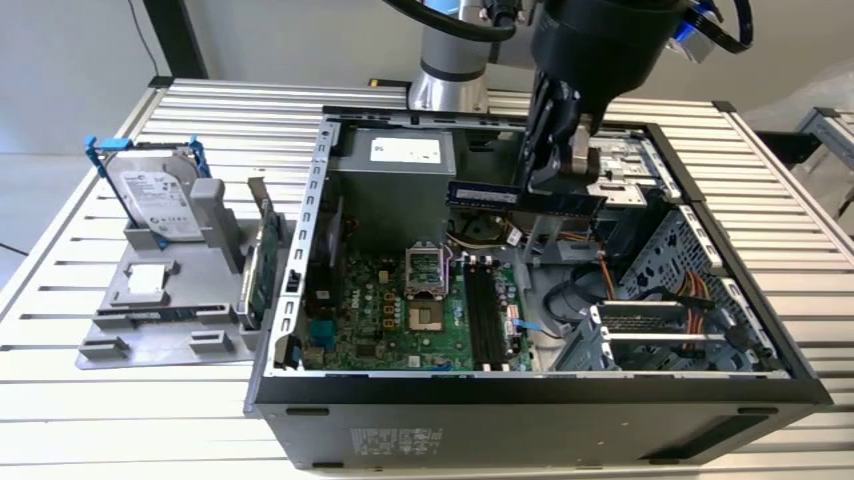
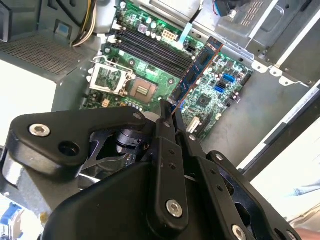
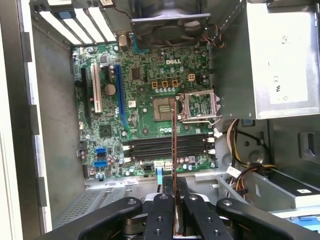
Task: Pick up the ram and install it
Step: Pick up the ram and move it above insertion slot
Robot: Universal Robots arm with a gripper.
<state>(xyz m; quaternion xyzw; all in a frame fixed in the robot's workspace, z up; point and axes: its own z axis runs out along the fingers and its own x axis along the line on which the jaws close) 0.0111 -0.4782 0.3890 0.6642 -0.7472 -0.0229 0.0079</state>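
Observation:
My gripper (image 1: pixel 563 185) hangs over the open computer case (image 1: pixel 296 300), shut on the ram (image 1: pixel 518 198). The ram is a long narrow blue-green stick with black chips, held level above the motherboard (image 1: pixel 387 320). In the second wrist view the ram (image 2: pixel 197 70) juts out from between my fingers (image 2: pixel 164 125). The first wrist view has the ram (image 3: pixel 174 145) edge-on, rising from the gripper (image 3: pixel 174 200) and crossing over the black memory slots (image 3: pixel 150 146). Those slots (image 1: pixel 483 315) lie below the ram, on the board's side toward the exterior view's right.
A hard drive (image 1: pixel 160 200) stands in a grey holder on the slatted table at the exterior view's left, with a green card (image 1: pixel 263 250) beside it. Inside the case are the power supply (image 1: pixel 400 150), the CPU socket (image 1: pixel 422 270), orange and yellow cables (image 1: pixel 674 290) and a fan (image 3: pixel 170 25).

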